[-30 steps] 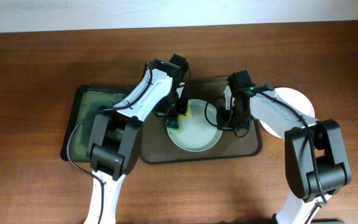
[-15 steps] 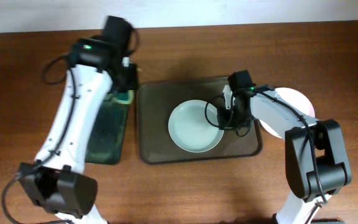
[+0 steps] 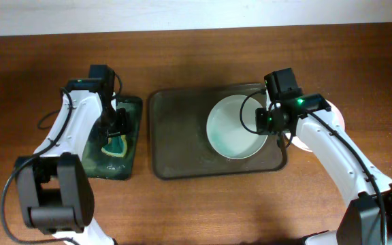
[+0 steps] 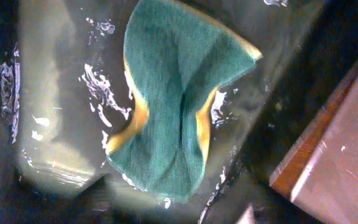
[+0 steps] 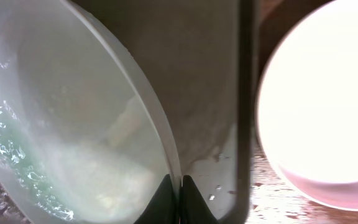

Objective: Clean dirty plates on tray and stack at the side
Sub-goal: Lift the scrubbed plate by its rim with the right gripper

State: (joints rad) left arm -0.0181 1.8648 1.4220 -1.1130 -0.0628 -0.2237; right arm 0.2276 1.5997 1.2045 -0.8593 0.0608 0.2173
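Observation:
A pale green-white plate (image 3: 233, 129) is tilted up over the right half of the brown tray (image 3: 179, 136). My right gripper (image 3: 267, 122) is shut on its right rim. In the right wrist view the black fingertips (image 5: 166, 196) pinch the thin rim of the wet plate (image 5: 73, 124). A green sponge (image 3: 115, 145) with yellow edges lies in the dark water tray (image 3: 94, 163) at the left. My left gripper (image 3: 116, 124) hovers just above it, open. In the left wrist view the crumpled sponge (image 4: 173, 106) lies free in the shallow water.
A clean white plate (image 3: 335, 112) sits on the table right of the brown tray, partly under my right arm, and shows bright as the plate (image 5: 322, 99) in the right wrist view. The brown tray's raised rim (image 5: 246, 93) runs between the two plates. Wooden table (image 4: 347, 155) borders the water tray.
My left arm swung from the plate to the water tray and let go of the sponge there. My right gripper shifted the plate to the right and tilted it up.

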